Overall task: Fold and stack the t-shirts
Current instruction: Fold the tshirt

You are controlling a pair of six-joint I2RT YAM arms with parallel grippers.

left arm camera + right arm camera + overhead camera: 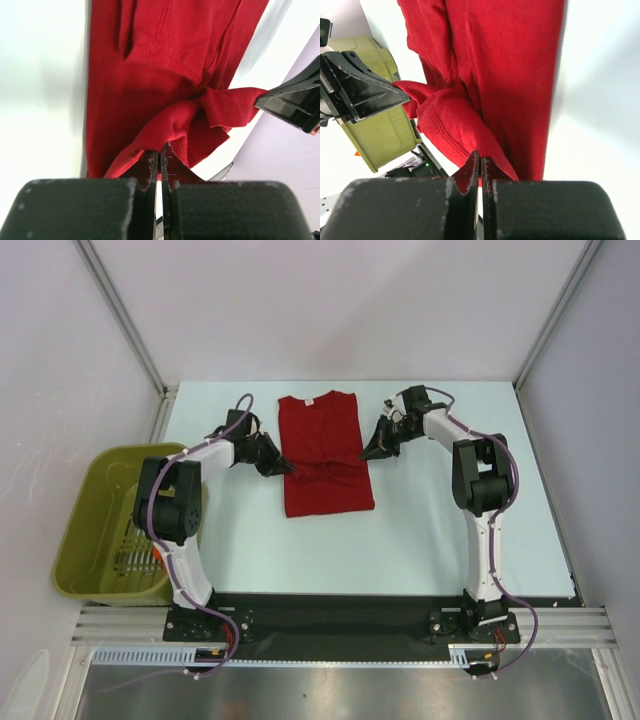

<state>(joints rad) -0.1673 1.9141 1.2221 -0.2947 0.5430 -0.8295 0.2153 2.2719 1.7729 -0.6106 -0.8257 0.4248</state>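
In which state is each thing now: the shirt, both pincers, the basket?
red t-shirt: sides folded in, lying on the table, middle pulled up into a bunch.
left pincer: shut on the shirt's edge.
right pincer: shut on the opposite edge.
green basket: upright, left of the table.

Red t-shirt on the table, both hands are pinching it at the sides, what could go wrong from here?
The left hand and right hand each grip only a thin pinch of the red fabric t-shirt at their fingertips, so an edge could slip out mid-fold. The cloth is bunched and creased between them, so the fold may land crooked. The hands face each other closely across the shirt and might bump if drawn inward.
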